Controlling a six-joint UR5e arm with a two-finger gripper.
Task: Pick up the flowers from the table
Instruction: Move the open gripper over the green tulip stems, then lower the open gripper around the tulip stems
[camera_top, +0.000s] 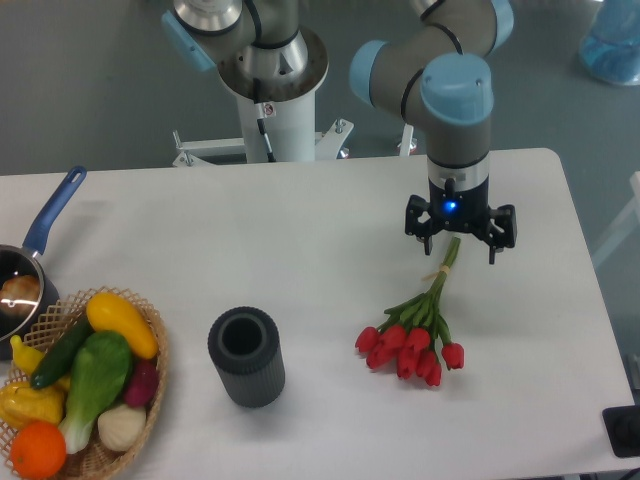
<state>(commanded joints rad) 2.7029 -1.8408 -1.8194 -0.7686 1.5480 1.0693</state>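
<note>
Vegetables in a basket (85, 385) sit far left of the flowers (413, 335), and a dark ribbed cup (246, 356) stands between the two, well apart from the buds. The flowers lie flat on the desk (250, 240), stems running up toward the gripper (461, 243), which hangs open above the stem ends, holding nothing. The thin stems give little to close on; a shallow or off-centre grasp would likely miss them or let the bunch slip out.
</note>
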